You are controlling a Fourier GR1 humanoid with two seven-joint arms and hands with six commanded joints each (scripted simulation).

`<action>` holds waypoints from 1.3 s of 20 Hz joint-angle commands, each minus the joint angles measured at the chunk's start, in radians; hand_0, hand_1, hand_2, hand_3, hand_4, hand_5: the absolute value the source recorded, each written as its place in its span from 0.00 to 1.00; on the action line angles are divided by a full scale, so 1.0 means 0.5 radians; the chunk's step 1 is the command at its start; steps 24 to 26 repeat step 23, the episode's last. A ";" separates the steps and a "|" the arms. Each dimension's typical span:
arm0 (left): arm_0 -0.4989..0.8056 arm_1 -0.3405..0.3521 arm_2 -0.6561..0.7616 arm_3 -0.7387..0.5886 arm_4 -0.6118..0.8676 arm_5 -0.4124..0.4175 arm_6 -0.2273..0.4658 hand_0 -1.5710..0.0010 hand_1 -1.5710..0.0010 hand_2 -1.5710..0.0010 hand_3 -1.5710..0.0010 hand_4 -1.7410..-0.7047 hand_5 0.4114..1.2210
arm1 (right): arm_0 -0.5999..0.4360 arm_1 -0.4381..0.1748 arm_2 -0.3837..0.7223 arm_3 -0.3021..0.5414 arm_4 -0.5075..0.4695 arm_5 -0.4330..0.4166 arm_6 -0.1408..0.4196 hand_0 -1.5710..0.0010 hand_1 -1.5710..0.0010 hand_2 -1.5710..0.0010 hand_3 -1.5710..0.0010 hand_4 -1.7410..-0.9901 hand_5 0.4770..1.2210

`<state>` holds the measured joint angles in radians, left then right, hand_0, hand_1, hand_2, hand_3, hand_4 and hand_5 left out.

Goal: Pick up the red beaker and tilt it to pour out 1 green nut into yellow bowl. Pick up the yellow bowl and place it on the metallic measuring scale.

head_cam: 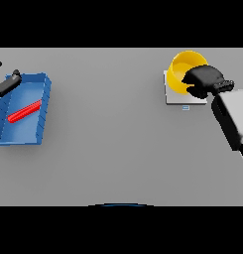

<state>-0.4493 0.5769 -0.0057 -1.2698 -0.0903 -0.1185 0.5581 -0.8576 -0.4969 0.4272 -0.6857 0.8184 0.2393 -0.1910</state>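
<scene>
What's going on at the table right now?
The right hand is at the yellow bowl, its fingers over the bowl's near rim, and the bowl sits on the metallic scale at the far right. The left hand shows at the far left, by the corner of a blue tray holding a long red object.

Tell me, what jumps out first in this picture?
The bright yellow bowl at the far right, sitting on the metallic measuring scale with the right robot hand curled over its rim. Next, the blue tray at the left, holding a long red object, with the left robot hand at its far corner.
</scene>
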 commanded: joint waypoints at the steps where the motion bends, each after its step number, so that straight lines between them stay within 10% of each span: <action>1: 0.002 -0.012 -0.012 -0.010 0.003 -0.007 -0.003 1.00 1.00 1.00 1.00 0.86 0.48 | -0.012 0.000 0.007 0.033 0.005 0.005 -0.030 0.00 0.00 0.12 0.11 0.00 1.00; 4: 0.021 -0.018 -0.010 0.008 0.000 0.000 -0.041 1.00 1.00 1.00 1.00 0.87 0.46 | -0.002 -0.017 0.004 0.046 -0.012 0.034 -0.042 0.00 0.00 0.13 0.08 0.00 1.00; 7: -0.001 -0.016 -0.020 0.015 -0.010 -0.006 -0.024 1.00 1.00 1.00 1.00 0.87 0.45 | -0.031 0.001 -0.006 0.090 -0.013 0.034 -0.026 0.01 0.09 0.15 0.29 0.08 1.00; 15: 0.003 -0.022 -0.017 -0.008 0.008 -0.011 -0.008 1.00 1.00 1.00 1.00 0.88 0.42 | -0.019 0.013 -0.062 0.076 -0.100 0.170 0.052 0.75 0.76 0.81 0.84 0.35 0.50; 26: 0.022 -0.008 0.002 -0.018 0.016 -0.005 -0.021 1.00 1.00 1.00 1.00 0.88 0.43 | -0.034 -0.007 -0.023 0.052 -0.072 0.243 0.079 0.96 0.96 0.97 0.97 0.47 0.41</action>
